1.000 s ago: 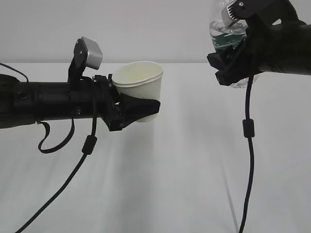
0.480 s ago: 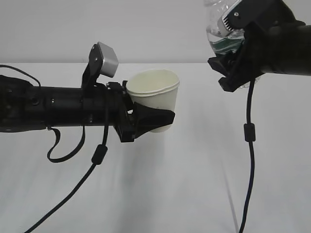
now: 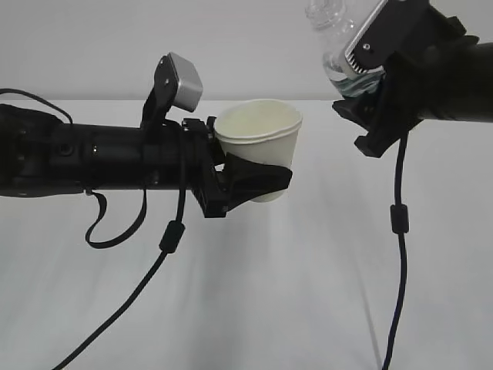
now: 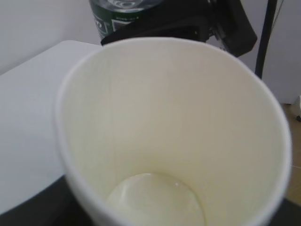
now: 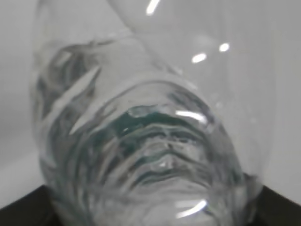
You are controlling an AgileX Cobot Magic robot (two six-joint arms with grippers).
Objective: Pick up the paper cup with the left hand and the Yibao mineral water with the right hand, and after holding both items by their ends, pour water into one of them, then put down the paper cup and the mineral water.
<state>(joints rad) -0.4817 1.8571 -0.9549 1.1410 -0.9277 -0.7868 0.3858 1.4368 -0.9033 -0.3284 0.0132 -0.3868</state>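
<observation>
While our left pincer (image 3: pixel 258 179) clamps the cream paper cup (image 3: pixel 262 142) upright, our right pincer (image 3: pixel 368 116) grips the clear green-labelled bottle (image 3: pixel 339 42) up-right of its rim, neck tilted cupward

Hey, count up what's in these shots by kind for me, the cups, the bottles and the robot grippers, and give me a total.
Paper cups: 1, the paper cup, held by the left hand.
Bottles: 1, the Yibao mineral water, held by the right hand.
Grippers: 2, the left hand and the right hand.
Total: 4.
</observation>
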